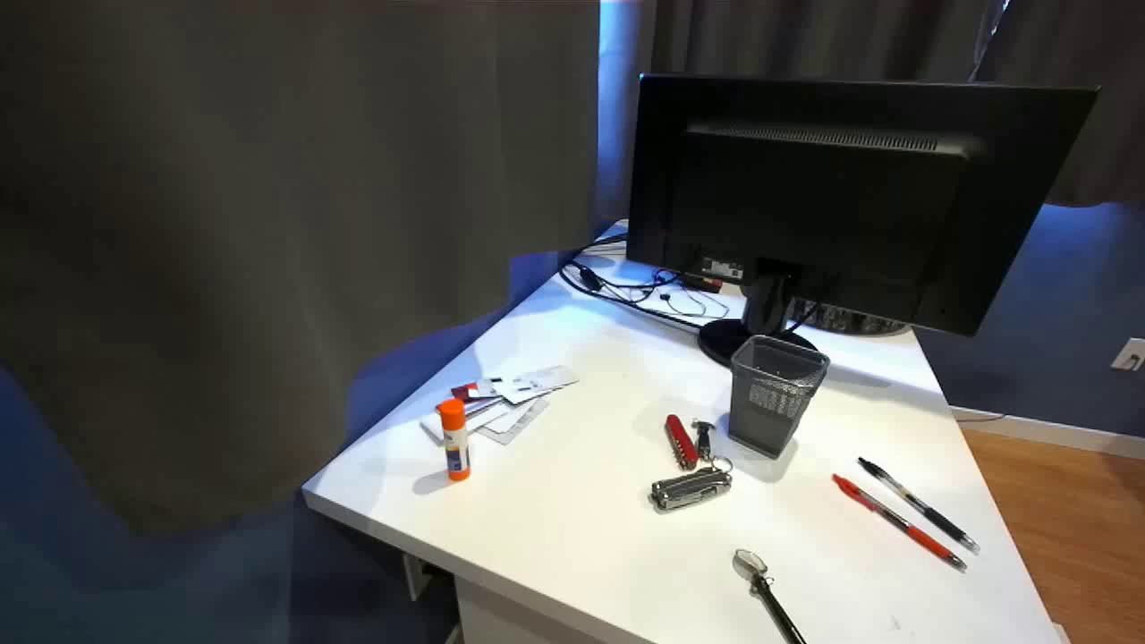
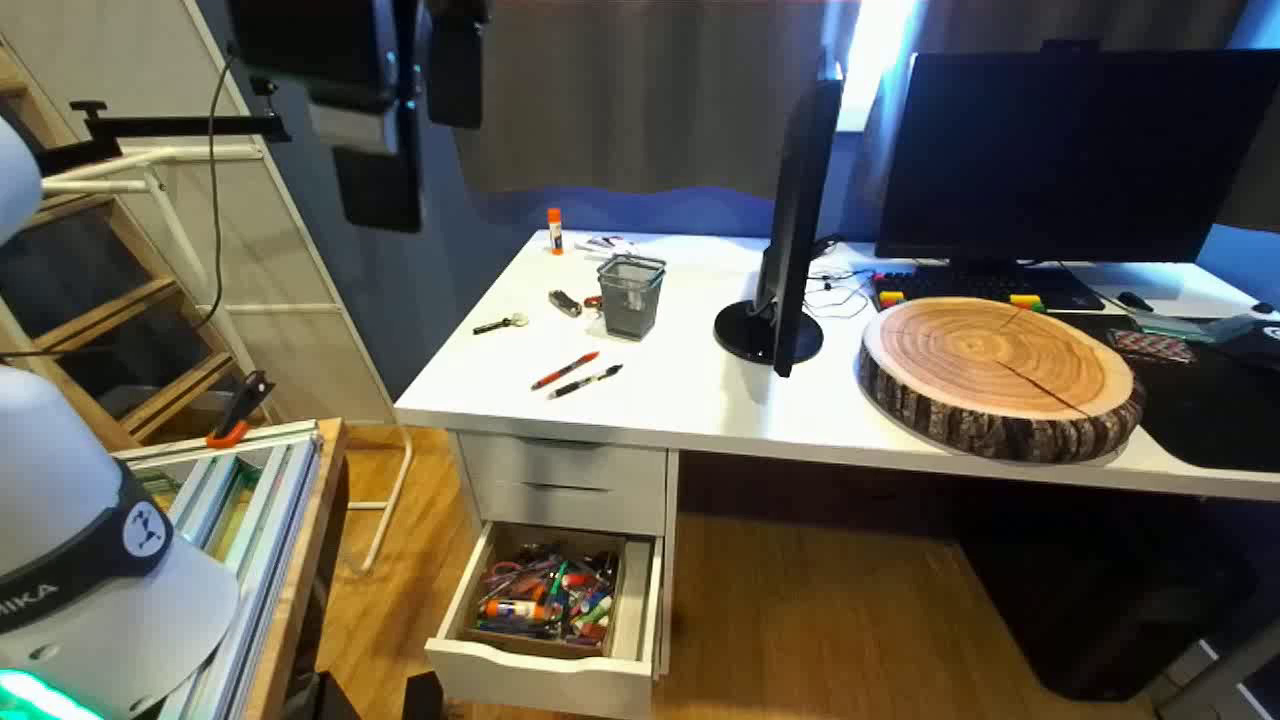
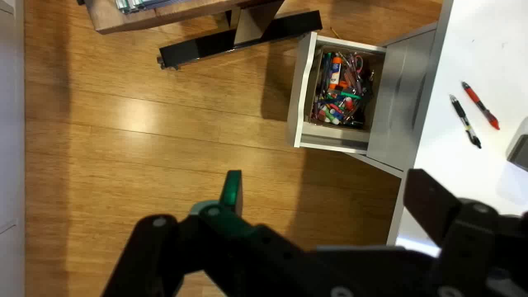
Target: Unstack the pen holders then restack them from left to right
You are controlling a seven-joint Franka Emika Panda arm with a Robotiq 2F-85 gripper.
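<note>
Nearest, the end effector [image 3: 328,189] hangs high and well apart from the round monitor base [image 2: 742,335], its fingers spread wide with nothing between them. Next comes the open drawer [image 2: 545,680], below and nearer than that base. On the desk [image 2: 690,390], also nearer than the base, lie a red pen [image 2: 566,370] and a black pen [image 2: 585,382].

Farther in, the pen holders [image 1: 769,407] stand upright just beside the base, not touching it, on the side that the back of the monitor [image 1: 841,215] faces. Only one outline shows, so they are probably nested, and the step is likely the approach to unstack them. To do it well, come in from the side away from the base, descend straight, and set the fingers square to a flat wall. Pinch only the inner rim if it can be reached, and lift slowly and plumb: mesh may snag and carry the outer one along.

Farthest lie a pocket knife [image 1: 681,442] and a multi-tool [image 1: 691,489], more distant from the base than the pen holders; one set down on them could tip.
</note>
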